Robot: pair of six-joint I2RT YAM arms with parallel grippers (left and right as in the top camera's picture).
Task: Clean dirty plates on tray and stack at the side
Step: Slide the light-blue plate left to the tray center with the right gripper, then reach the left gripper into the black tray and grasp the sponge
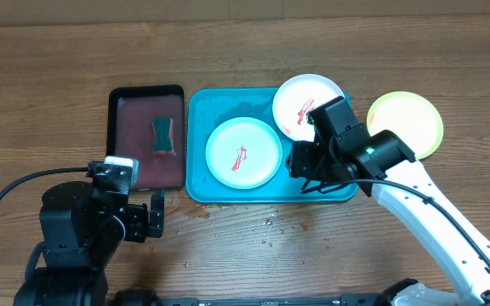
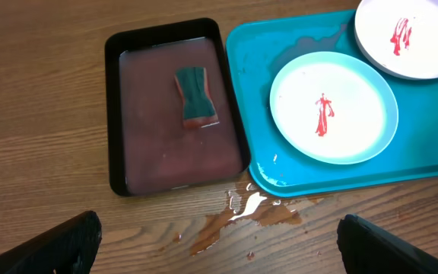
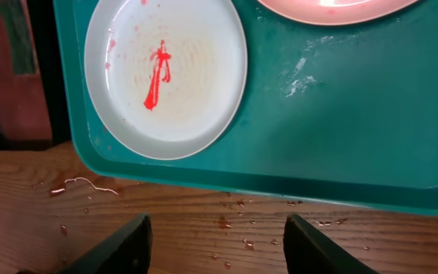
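Note:
The turquoise tray [image 1: 198,183] holds a pale mint plate [image 1: 243,153] with a red smear. A white plate [image 1: 300,102], also smeared red, rests on the tray's far right corner. On the table right of the tray lies a yellow-green plate [image 1: 411,123] showing no red. My right gripper [image 1: 306,166] hovers over the tray's right part, just right of the mint plate [image 3: 166,76], open with nothing between its fingers [image 3: 120,247]. The left gripper [image 1: 156,217] is wide open and empty over the table, near the tray's front left corner [image 2: 280,183].
A black-rimmed dark-red tray [image 1: 126,127] left of the turquoise one holds a green sponge [image 1: 163,136]. Reddish water is spilled on the wood [image 2: 249,213] before both trays, and droplets lie along the front edge [image 3: 226,222].

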